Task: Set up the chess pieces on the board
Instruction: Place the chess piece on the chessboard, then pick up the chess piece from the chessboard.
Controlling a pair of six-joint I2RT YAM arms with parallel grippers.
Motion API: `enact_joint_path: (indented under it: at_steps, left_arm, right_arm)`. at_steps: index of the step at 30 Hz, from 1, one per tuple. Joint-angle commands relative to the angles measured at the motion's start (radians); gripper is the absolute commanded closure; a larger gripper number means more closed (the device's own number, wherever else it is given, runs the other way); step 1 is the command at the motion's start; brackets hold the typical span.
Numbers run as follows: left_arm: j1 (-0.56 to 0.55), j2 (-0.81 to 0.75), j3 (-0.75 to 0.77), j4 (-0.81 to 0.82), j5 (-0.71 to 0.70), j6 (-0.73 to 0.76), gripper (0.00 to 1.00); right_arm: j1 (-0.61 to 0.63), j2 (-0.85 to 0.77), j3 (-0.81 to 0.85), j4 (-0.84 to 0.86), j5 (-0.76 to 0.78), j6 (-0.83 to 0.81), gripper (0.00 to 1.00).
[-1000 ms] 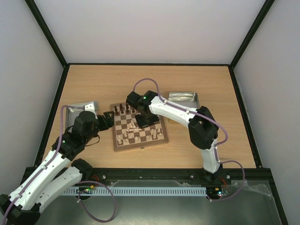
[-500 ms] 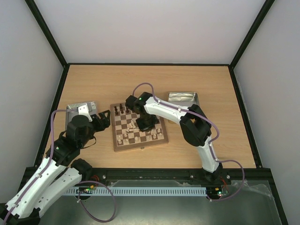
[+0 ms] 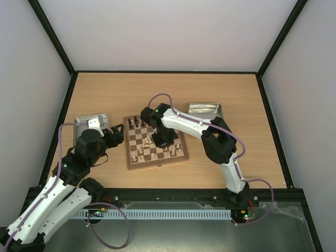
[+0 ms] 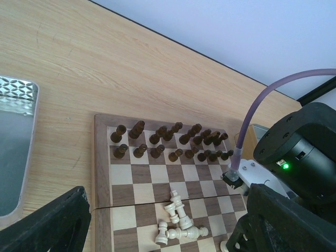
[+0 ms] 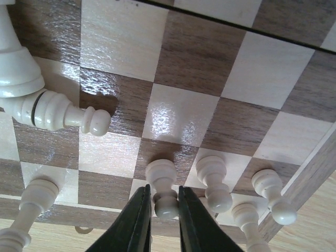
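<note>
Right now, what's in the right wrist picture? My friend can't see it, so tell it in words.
The right hand has its two dark fingers closed around a pale pawn standing near the edge of the board. More pale pawns stand beside it, and a bigger pale piece lies tipped over at the upper left.

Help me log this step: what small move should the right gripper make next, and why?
Probably open and lift straight up: the right gripper pinches a pale wooden pawn standing upright on its square, with neighbouring pawns close beside.
</note>
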Motion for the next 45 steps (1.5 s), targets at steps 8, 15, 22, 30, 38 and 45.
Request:
enact_joint_path:
  at_steps: [8,15,22,30,38,45]
  left_arm:
    - [0.002,0.003,-0.007,0.002,-0.023,-0.004,0.16]
    - [0.003,0.003,-0.009,-0.002,-0.042,-0.013,0.16]
    - [0.002,-0.007,-0.008,-0.024,-0.096,-0.047,0.16]
    - [0.003,-0.013,-0.017,-0.024,-0.09,-0.062,0.2]
    - [0.002,-0.002,-0.022,-0.022,-0.082,-0.066,0.24]
    - [0.002,0.006,-0.024,-0.02,-0.085,-0.068,0.25]
  right_arm:
    - [0.009,-0.018,0.116,-0.019,0.027,0.022,0.71]
    - [0.009,-0.071,0.043,0.16,0.013,0.015,0.68]
    - [0.013,-0.121,-0.073,0.43,-0.019,0.009,0.6]
    - [0.015,-0.07,-0.072,0.498,0.052,0.027,0.69]
    - [0.016,-0.026,-0.083,0.504,0.037,0.01,0.75]
    - [0.016,-0.002,-0.105,0.52,0.032,0.011,0.82]
